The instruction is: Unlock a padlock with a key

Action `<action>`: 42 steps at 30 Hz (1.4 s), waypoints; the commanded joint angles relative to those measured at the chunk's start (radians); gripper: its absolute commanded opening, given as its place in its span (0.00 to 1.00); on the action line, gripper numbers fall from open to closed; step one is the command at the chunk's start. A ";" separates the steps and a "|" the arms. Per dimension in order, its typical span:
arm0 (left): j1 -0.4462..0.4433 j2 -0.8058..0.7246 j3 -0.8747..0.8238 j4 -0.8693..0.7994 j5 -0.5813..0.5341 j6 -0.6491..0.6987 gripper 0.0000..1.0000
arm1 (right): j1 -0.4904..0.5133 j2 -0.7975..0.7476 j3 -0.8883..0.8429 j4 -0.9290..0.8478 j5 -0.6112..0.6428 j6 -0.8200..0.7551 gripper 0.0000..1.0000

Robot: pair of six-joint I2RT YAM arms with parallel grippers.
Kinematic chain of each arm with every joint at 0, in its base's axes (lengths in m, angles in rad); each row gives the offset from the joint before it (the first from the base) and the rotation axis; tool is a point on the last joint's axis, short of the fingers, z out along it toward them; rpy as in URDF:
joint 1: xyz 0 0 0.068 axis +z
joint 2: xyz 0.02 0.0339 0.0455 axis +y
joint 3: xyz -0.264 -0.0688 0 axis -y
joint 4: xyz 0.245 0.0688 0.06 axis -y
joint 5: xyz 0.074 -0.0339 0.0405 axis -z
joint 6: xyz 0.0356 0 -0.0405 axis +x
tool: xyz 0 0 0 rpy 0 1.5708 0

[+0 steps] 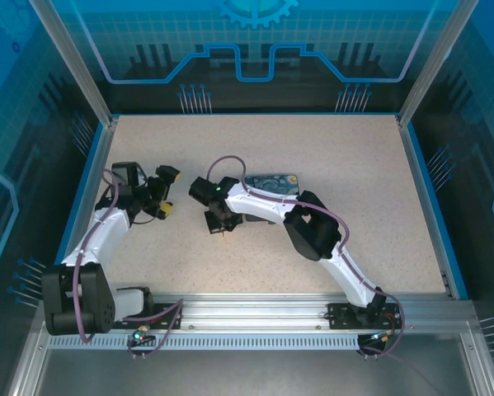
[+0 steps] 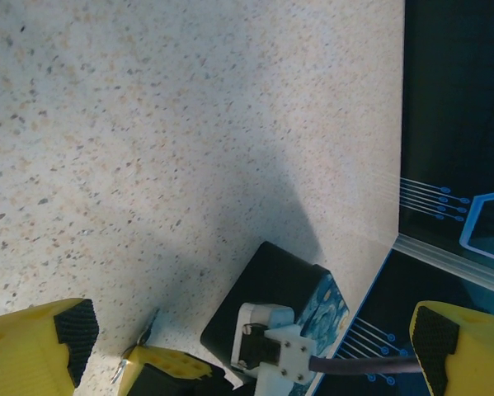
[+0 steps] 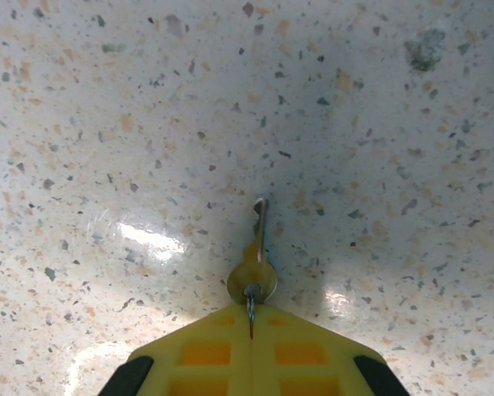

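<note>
The worktop (image 3: 106,99) looks smooth, speckled beige like stone, with a glossy sheen; the key (image 3: 257,252) is thin, faintly shiny metal; the right gripper (image 3: 251,322) has matt yellow plastic jaws.

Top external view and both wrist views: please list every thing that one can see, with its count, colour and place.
speckled table: one, beige with dark flecks, floor of the cell.
dark box with a swirly blue-and-yellow print: one, mid-table, just behind the right arm.
small thin metal key: one, brassy, at the right gripper's tips, blade pointing away from them.
wall panels: blue, on three sides of the table.
aluminium rail: one, silver, near edge, carrying both arm bases.
left gripper: one, yellow-tipped, open, left of centre.
right gripper: one, yellow, shut on the key, mid-table.
</note>
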 commanded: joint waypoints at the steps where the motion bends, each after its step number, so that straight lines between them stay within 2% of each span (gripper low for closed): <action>1: 0.010 0.022 0.003 -0.087 0.032 0.019 0.99 | 0.014 -0.044 -0.083 0.059 -0.037 -0.005 0.00; 12: -0.088 0.042 0.050 -0.105 0.042 0.132 0.99 | -0.008 -0.335 -0.346 0.227 -0.102 -0.070 0.00; 21: -0.250 0.061 0.058 -0.078 0.039 0.160 0.99 | -0.104 -0.641 -0.676 0.324 -0.210 -0.144 0.00; 30: -0.424 0.030 -0.011 0.073 -0.014 0.023 0.99 | -0.237 -0.958 -0.975 0.361 -0.290 -0.204 0.00; 33: -0.496 0.072 -0.015 0.121 -0.028 -0.010 0.99 | -0.284 -1.000 -1.030 0.401 -0.314 -0.198 0.00; 38: -0.618 0.181 0.020 0.230 -0.020 -0.090 0.98 | -0.310 -1.029 -1.095 0.446 -0.328 -0.184 0.00; 42: -0.689 0.292 0.060 0.342 0.012 -0.171 0.91 | -0.310 -1.045 -1.100 0.463 -0.329 -0.169 0.00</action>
